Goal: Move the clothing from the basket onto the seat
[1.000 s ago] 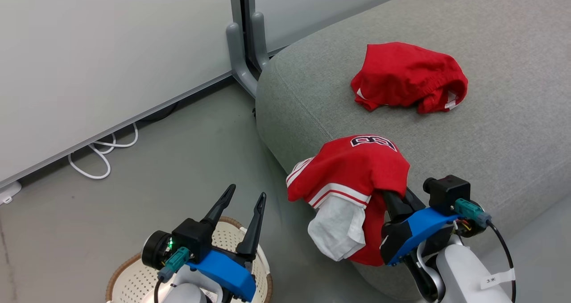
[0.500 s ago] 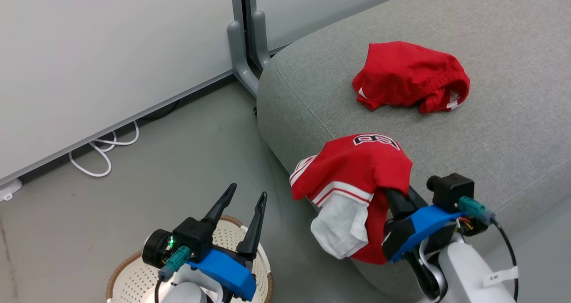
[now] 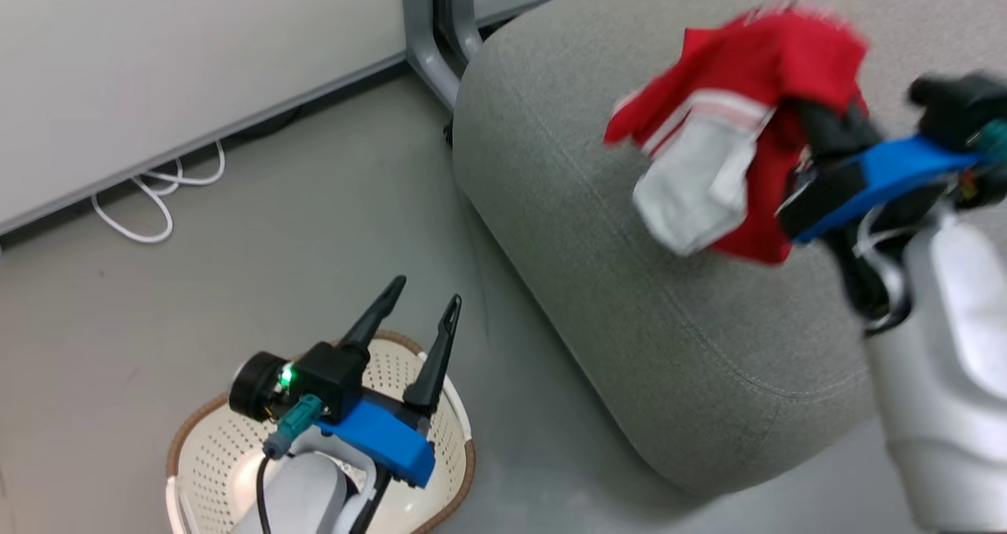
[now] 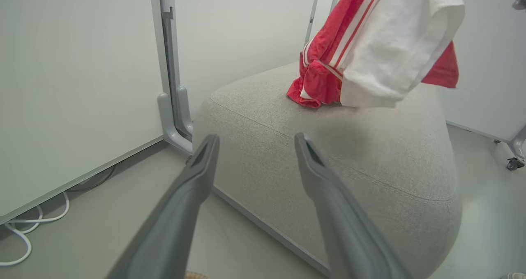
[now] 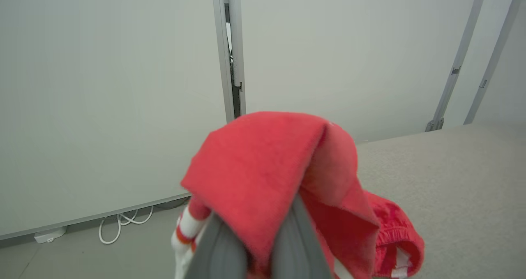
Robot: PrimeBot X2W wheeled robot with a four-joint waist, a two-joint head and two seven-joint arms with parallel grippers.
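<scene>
**Jersey over the sofa.** The robot's right jaws are gripping a red jersey [image 3: 755, 70] above the light-grey sofa seat [image 3: 629, 298]. The two dark fingers [image 5: 220, 250] are pressing almost together, with a fold of cloth pinched between them and draped over their tips. The jersey is hanging down from the jaws, long axis running downward, its white sleeve [image 4: 394, 44] with red-and-white stripes drooping lowest. The head view is showing it blurred, and I cannot tell whether that lowest fold is touching the seat.

The seat is lying directly below and ahead of these jaws. The plain red garment [image 5: 394, 238] is already resting on it just beyond and below the fingertips, a little to their right in the wrist view. The coming move, by my reading, is calling for little more than a lowering and a release. It needs placing far enough in from the rounded edge that the hanging sleeve is not dragging the jersey off.

The left jaws are standing wide apart, gripping nothing, and are poised over the cream laundry basket [image 3: 220, 455] on the floor [image 3: 236, 282]. Their fingers [image 4: 189, 197] are pointing toward the seat from well short of it. The right arm is plainly the nearer one.
</scene>
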